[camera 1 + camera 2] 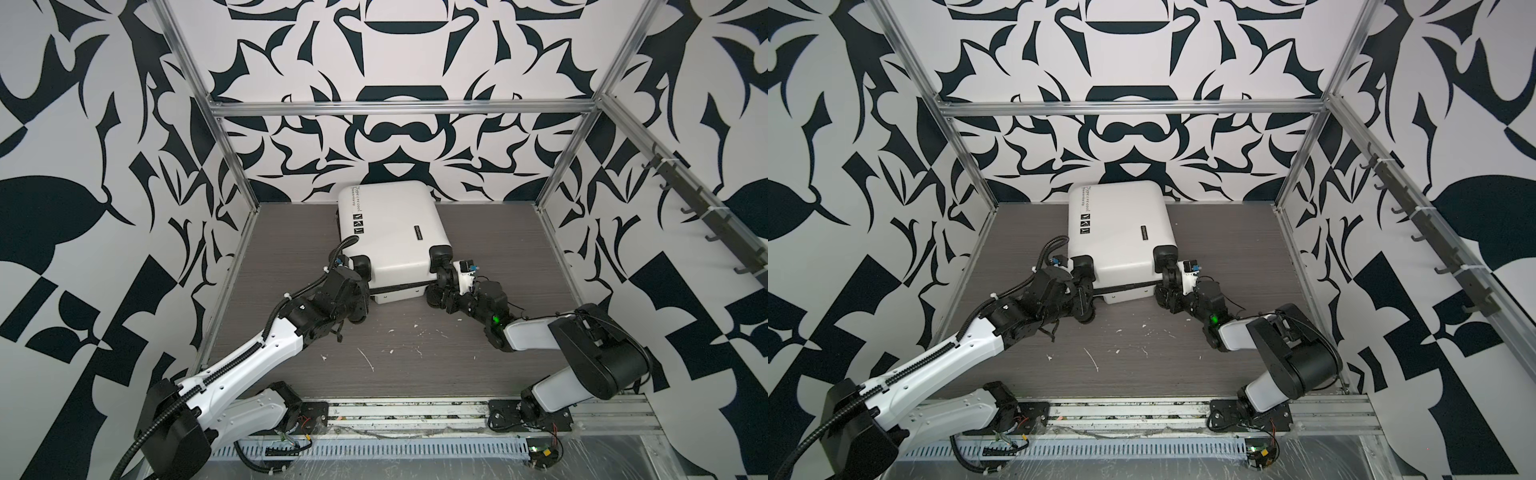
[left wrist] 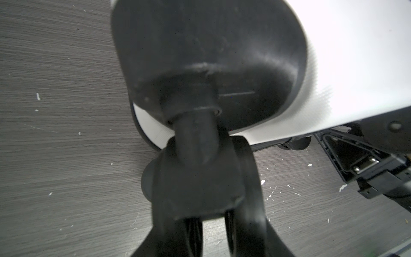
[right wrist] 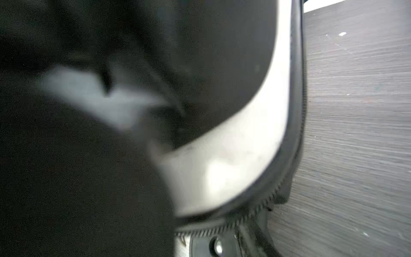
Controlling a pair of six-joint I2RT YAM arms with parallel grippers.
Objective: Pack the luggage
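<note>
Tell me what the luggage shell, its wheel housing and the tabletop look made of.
Luggage shell: hard white plastic, probably, smooth with a soft sheen. Wheel housing: black moulded plastic, matte, scuffed. Tabletop: grey wood-grain laminate, seemingly, with fine streaks and white flecks.

Arms extended forward, low; left gripper (image 1: 362,291) clamped; right gripper (image 1: 441,277) unclear.

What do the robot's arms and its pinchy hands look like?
Both arms have smooth white shells with chunky black joints. The left arm carries a black ribbed cable hose fastened with white ties. The right arm has a small green light and thin loose wires. The left gripper and right gripper are mostly black.
</note>
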